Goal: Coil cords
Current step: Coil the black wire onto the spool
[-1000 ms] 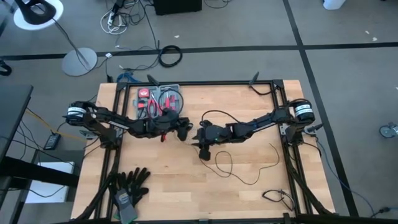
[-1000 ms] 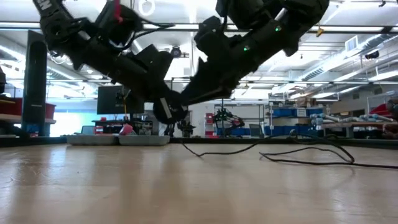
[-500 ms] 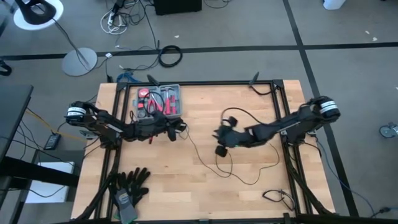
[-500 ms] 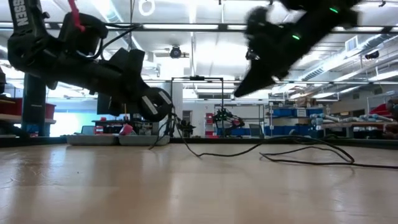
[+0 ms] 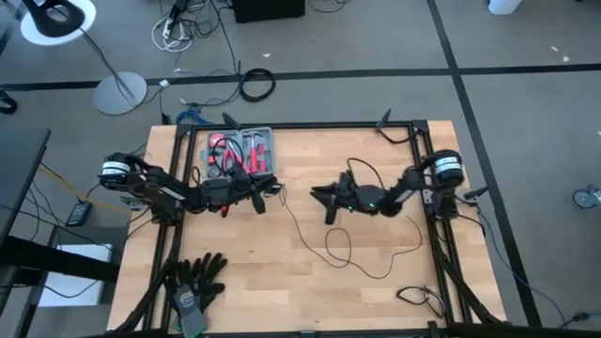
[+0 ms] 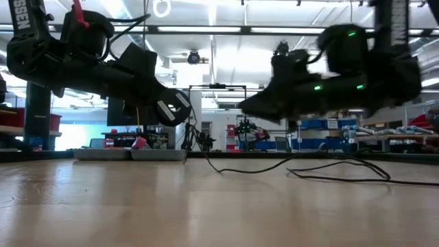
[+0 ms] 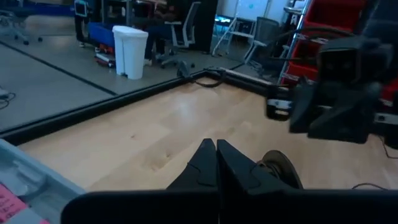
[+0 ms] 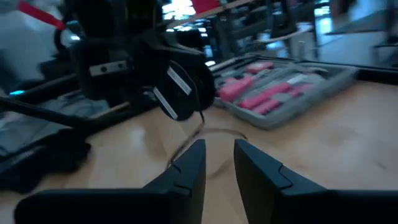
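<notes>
Left claw [image 5: 270,191] hangs closed above the surface [image 5: 244,263], just off the grey tool tray [image 5: 240,150] by the far edge; whether it pinches the cord [image 5: 336,246] cannot be told. Right claw [image 5: 317,194] hovers near mid-surface, fingers [image 8: 189,163] slightly apart, holding nothing. That thin black cord lies in loose loops around the middle of the table, a little right of centre, one strand running to the left claw
</notes>
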